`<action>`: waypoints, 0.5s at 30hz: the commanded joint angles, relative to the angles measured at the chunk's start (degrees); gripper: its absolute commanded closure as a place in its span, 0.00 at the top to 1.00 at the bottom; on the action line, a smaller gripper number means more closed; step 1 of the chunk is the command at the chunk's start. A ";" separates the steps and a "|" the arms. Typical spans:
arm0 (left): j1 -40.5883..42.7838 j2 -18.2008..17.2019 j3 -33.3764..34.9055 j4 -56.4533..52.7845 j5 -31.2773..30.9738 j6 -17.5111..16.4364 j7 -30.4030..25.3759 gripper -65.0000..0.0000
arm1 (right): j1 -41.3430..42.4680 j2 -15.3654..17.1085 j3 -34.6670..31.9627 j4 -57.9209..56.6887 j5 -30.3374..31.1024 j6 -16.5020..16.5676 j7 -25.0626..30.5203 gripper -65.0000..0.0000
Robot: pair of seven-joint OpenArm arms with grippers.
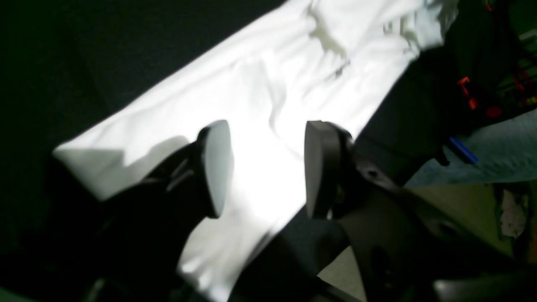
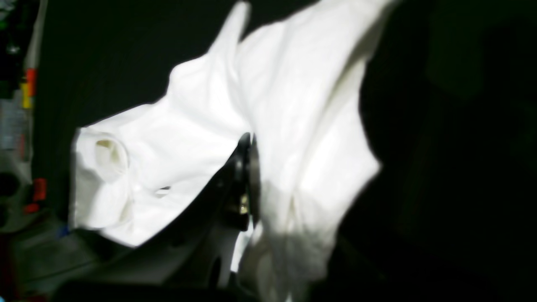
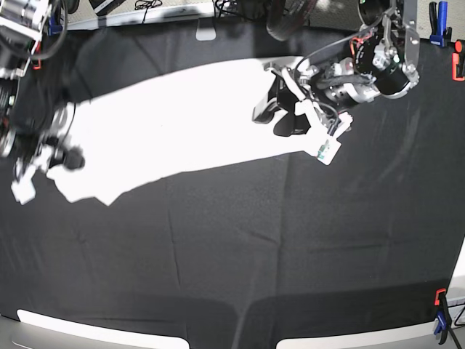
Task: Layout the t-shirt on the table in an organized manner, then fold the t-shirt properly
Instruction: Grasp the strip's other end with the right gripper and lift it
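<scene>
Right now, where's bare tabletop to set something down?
Free: the black-cloth table across the whole near half, below the white cloth t-shirt, and right of it. Crowded: far strip, with the left end effector and right end effector at the shirt's ends.

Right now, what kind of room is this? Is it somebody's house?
Probably not a house; it looks like a robot workshop or lab. A big table is covered in black cloth held by clamps, and two robot arms work on a white t-shirt.

The left tool (image 1: 264, 167) is hanging with its two pads (image 1: 216, 167) standing well apart, nothing between them. The right tool (image 2: 248, 176) is pinching its jaws together on a fold of the t-shirt (image 2: 293, 105), its arm raised above the table.
</scene>
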 commanded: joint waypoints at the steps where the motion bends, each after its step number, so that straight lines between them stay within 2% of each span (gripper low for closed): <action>1: -0.28 0.00 0.02 1.01 -1.11 -0.17 -1.33 0.41 | 2.64 1.62 0.39 0.79 0.26 0.32 1.14 0.00; 3: -0.28 0.00 0.02 1.01 -1.11 -0.17 -1.36 0.41 | 5.14 1.60 0.39 0.79 -0.09 0.32 1.11 0.00; 6: -0.28 0.00 0.02 1.01 -1.11 -0.17 -1.36 0.41 | 7.52 1.27 0.33 0.83 2.75 0.32 0.87 0.00; 8: -0.28 0.00 0.02 1.01 -1.11 -0.17 -1.36 0.41 | 8.33 0.39 0.33 1.29 3.28 0.32 -1.31 0.00; 11: -0.28 0.00 0.02 1.01 -1.11 -0.17 -1.36 0.41 | 8.66 -2.12 0.33 3.43 3.72 0.32 -8.34 0.00; 15: -0.28 0.00 0.02 1.01 -1.11 -0.17 -1.36 0.41 | 7.76 -5.46 0.28 9.01 4.02 0.32 -8.34 0.00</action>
